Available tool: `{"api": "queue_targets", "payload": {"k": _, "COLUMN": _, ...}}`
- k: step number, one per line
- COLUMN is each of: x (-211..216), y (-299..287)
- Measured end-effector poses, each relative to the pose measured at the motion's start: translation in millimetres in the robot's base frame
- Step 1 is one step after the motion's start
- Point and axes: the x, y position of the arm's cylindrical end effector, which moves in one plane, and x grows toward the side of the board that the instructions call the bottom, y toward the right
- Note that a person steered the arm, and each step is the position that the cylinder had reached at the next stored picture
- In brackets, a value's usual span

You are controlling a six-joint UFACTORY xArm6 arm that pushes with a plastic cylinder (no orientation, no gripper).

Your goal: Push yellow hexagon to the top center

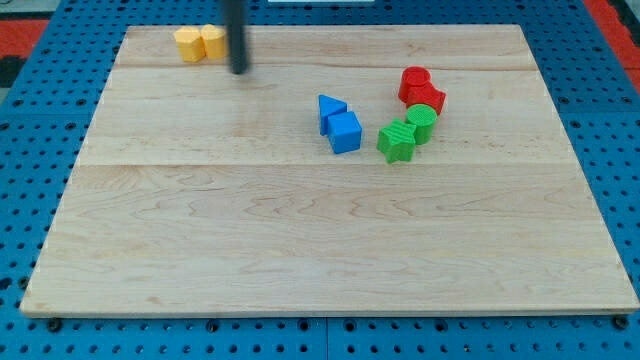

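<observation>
Camera view puts the yellow plastic hexagon (187, 44) at the pale wooden board's (300, 230) top left, touching a second yellow block (212, 42) (shape unclear). My tip (240, 71), holding nothing, sits just right of the pair. Best swung round to the hexagon's left, then pushed rightward along the top edge. Yellow neighbour blocks that path; blue triangle (331, 107), blue cube (345, 132), green blocks (408, 131) and red blocks (420, 90) lie well clear.

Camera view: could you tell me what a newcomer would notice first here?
Probably the dark rod entering from the view's top, my tip just right of two yellow blocks near the board's top-left corner. Next, right of centre, cluster blue blocks, green blocks and red blocks.
</observation>
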Motion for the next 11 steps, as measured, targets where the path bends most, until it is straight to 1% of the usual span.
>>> {"api": "queue_targets", "payload": {"k": 1, "x": -42.8, "y": -96.7}}
{"api": "queue_targets", "payload": {"k": 2, "x": -46.8, "y": -76.3}}
{"api": "queue_targets", "payload": {"k": 3, "x": -59.0, "y": -28.8}}
{"api": "queue_targets", "payload": {"k": 4, "x": -55.8, "y": -26.0}}
{"api": "queue_targets", "payload": {"k": 5, "x": -14.5, "y": 21.4}}
{"api": "queue_targets", "payload": {"k": 6, "x": -10.7, "y": -19.2}}
{"api": "queue_targets", "payload": {"k": 7, "x": -63.3, "y": -56.2}}
{"api": "queue_targets", "payload": {"k": 8, "x": -67.2, "y": 8.4}}
{"api": "queue_targets", "payload": {"k": 9, "x": -55.3, "y": 126.9}}
{"api": "queue_targets", "payload": {"k": 10, "x": -15.5, "y": 184.0}}
{"api": "queue_targets", "payload": {"k": 11, "x": -8.3, "y": 186.1}}
